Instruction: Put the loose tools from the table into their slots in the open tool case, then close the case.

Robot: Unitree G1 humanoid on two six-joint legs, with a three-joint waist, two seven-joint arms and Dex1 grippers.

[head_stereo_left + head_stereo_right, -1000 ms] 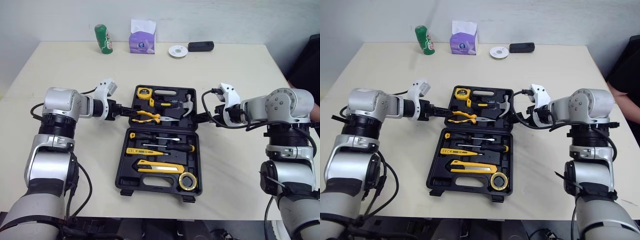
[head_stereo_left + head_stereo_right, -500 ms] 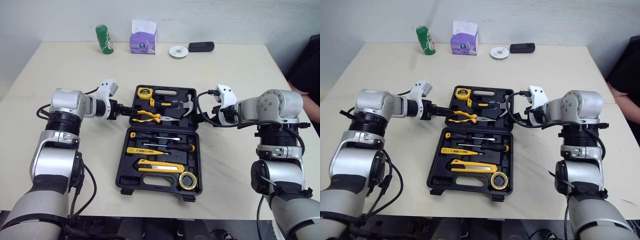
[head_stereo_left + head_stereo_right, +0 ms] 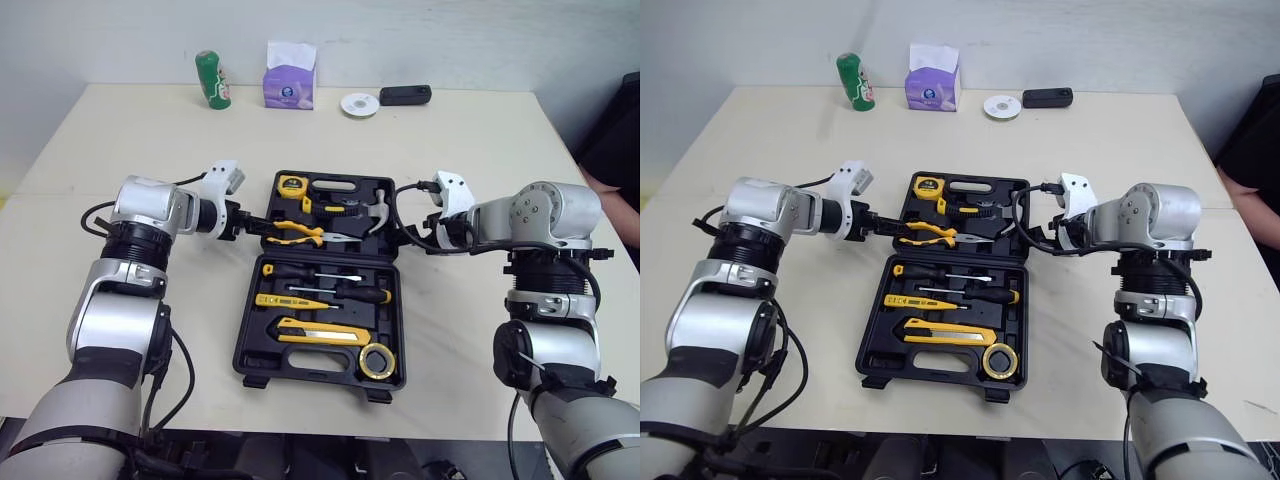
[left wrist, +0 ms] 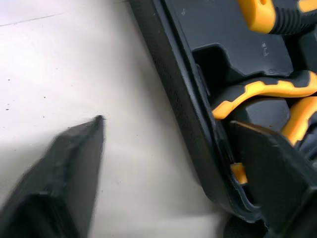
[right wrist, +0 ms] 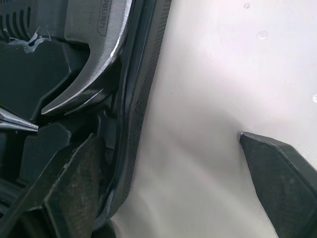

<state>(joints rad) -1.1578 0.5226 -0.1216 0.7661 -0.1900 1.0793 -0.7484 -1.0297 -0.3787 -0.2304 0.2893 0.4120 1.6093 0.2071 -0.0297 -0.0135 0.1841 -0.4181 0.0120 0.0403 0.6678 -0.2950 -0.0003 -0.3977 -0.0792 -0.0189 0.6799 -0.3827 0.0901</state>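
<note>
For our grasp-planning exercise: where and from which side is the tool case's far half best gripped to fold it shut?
Probably by its thin side rims, one gripper from each side. The left gripper and right gripper, both open, straddle those raised walls.

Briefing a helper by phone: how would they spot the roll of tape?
The open black tool case sits on the table. In its near half, the corner toward the robot's right holds the roll of tape, beside the yellow utility knife. It is the only ring; its neighbours are long and straight.
</note>
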